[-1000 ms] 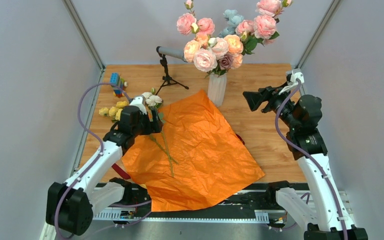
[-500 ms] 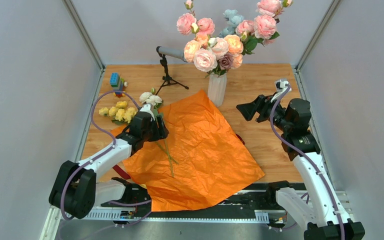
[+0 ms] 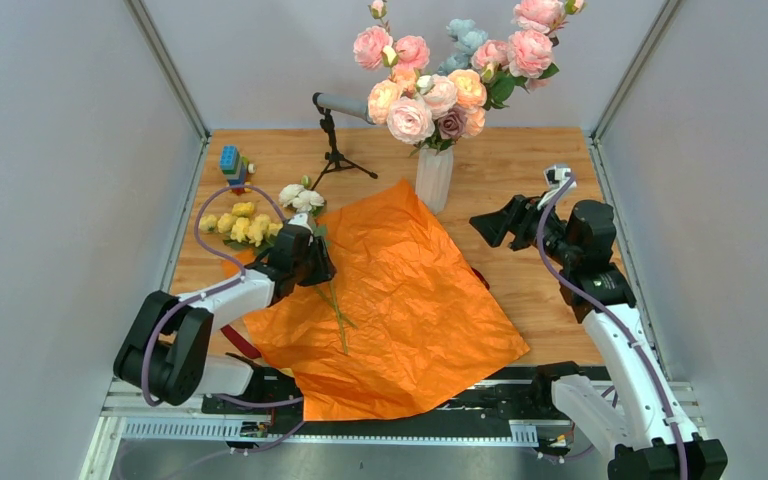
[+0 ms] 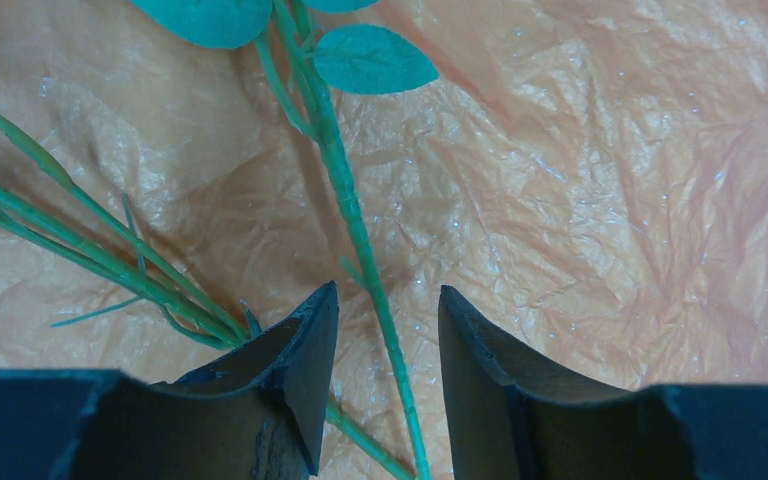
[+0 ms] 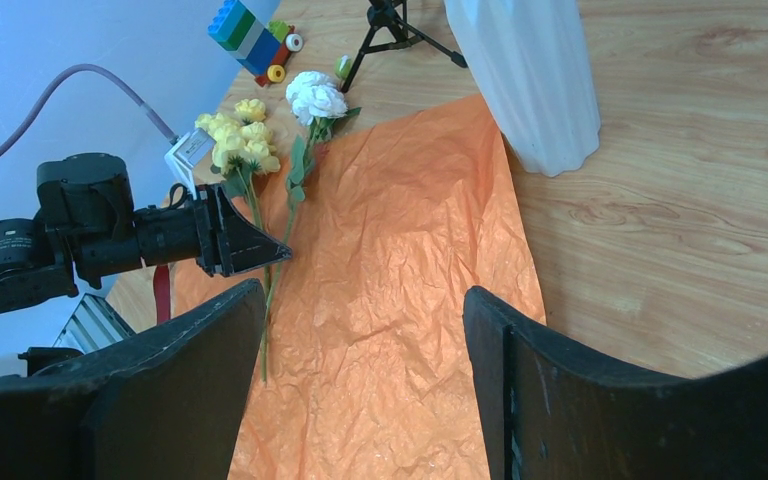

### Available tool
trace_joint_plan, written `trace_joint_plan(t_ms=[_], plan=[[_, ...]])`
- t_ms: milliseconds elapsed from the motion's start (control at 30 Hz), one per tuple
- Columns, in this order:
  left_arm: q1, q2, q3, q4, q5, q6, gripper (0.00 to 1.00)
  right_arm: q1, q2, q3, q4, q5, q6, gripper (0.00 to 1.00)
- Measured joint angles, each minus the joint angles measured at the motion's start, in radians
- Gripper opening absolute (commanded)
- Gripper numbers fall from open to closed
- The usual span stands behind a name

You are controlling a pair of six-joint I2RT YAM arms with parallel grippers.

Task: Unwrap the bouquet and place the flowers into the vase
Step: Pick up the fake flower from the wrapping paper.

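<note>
We saw the left pincer [image 4: 385, 310] spread around a green stem [image 4: 358, 230] lying on the orange paper [image 3: 410, 300], not gripping it. The right pincer [image 5: 362, 295] hung wide apart above the counter [image 3: 520, 160], near the vase [image 3: 434, 178] holding most flowers [image 3: 430, 95].

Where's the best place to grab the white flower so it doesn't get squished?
On its bare green stem below the leaves, from straight above, one finger each side. It lies flat on the orange paper, so only the top is open.
</note>
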Motion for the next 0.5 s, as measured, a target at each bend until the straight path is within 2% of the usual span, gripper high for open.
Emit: trace_joint_plan(t_ms=[500], plan=[[-0.002,0.087,0.002,0.087,0.003,-0.041,0.31,0.000,0.000,-0.009,0.000,-0.007,0.000,0.73]])
